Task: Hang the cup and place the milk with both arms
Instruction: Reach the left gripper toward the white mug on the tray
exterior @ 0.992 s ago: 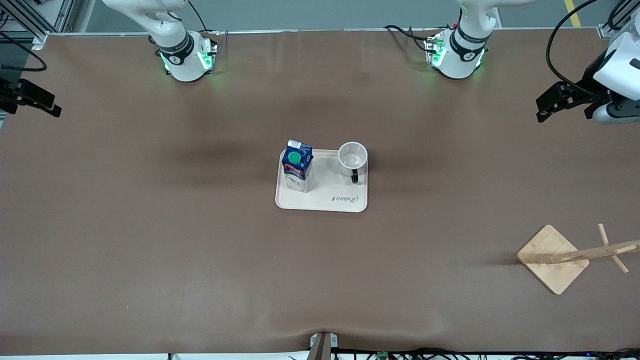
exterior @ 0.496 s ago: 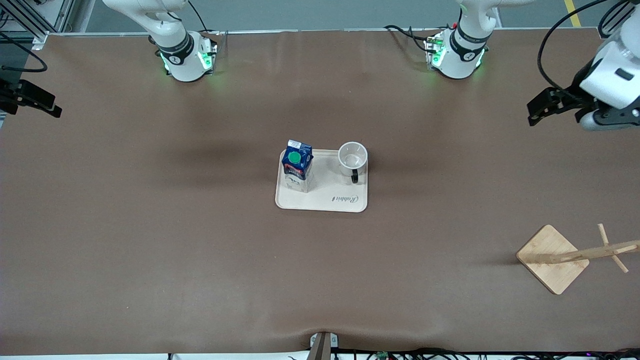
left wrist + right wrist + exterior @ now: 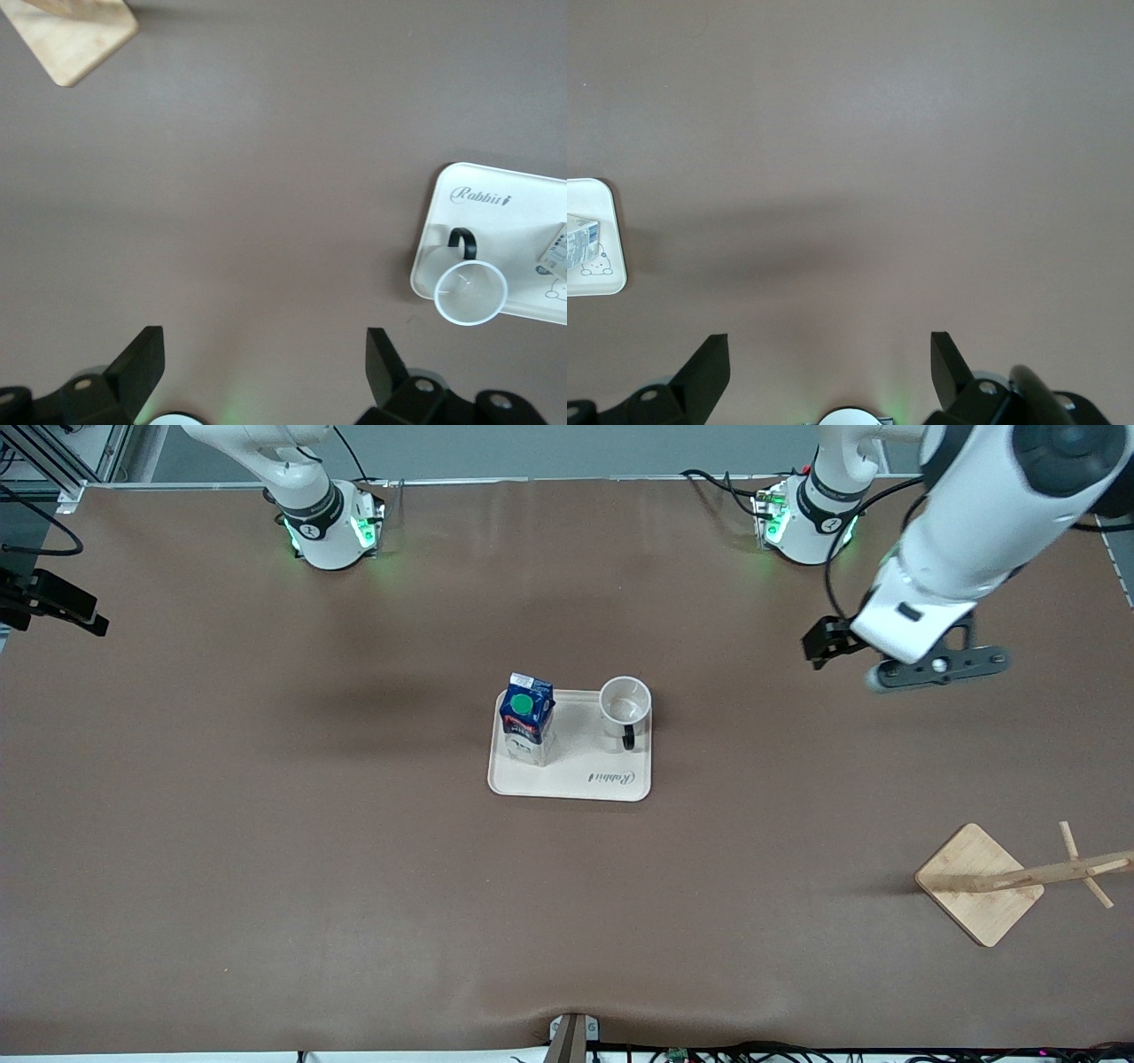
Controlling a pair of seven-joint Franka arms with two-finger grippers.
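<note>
Both my grippers are spread wide with nothing in them. My left gripper [image 3: 819, 642] hangs over bare worktop [image 3: 266, 850], toward the cup [image 3: 625, 704], probably since the rack [image 3: 983, 881] sits at its end. Cup and milk [image 3: 526, 726] share the tray [image 3: 576, 786] mid-worktop. My right gripper [image 3: 93, 622] waits by its edge.

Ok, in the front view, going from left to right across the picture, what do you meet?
Right tool → milk → cup → left tool → wooden rack.

The tray [image 3: 611, 788] bears the script word "Rabbit"; the carton's [image 3: 526, 726] print is unreadable.
</note>
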